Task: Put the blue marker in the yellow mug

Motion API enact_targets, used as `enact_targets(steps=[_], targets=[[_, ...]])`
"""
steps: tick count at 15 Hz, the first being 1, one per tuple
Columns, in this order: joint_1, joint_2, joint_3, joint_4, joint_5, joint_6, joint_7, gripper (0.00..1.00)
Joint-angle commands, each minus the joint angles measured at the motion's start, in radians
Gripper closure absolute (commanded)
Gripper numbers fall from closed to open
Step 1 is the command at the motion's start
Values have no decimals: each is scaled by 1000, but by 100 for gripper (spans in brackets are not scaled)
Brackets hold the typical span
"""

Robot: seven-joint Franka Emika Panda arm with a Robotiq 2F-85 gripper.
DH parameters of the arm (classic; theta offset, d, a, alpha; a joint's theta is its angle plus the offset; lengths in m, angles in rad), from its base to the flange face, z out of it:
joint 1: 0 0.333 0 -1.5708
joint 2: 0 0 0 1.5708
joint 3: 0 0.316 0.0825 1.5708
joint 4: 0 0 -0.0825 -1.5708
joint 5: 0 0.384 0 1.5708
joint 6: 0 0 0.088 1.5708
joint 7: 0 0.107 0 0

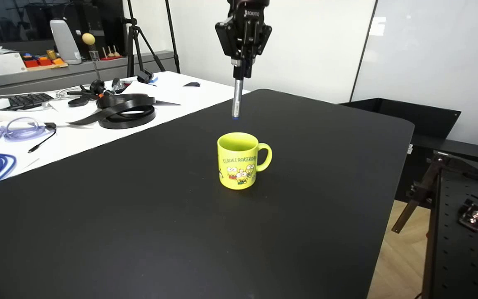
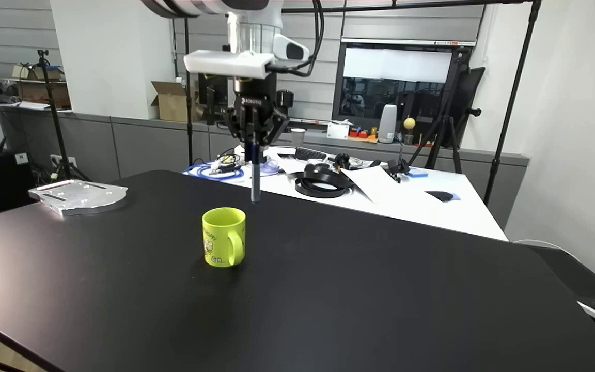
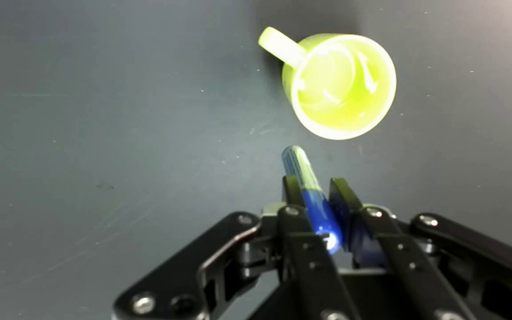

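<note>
One mug [image 1: 239,162], marker [image 1: 237,95] in hand [image 3: 314,186], partly hidden

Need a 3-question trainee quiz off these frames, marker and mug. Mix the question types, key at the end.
1. Fill in: the gripper holds the blue marker around its blue ____.

2. Multiple choice: in the wrist view, the handle of the yellow mug points toward the picture's:
A) upper left
B) lower right
C) bottom edge

3. True or false: the marker's lower end is already inside the mug.

Key
1. cap
2. A
3. False; it hangs clear of the mug.
</note>
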Motion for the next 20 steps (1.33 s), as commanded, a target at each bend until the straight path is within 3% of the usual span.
enact_targets(steps=[1,13,20], targets=[[20,-33,22,32,53,-83,-42,95],[42,-9,26,-35,60,-93,-39,95],[44,24,25,-92,42,-4,-35,95]])
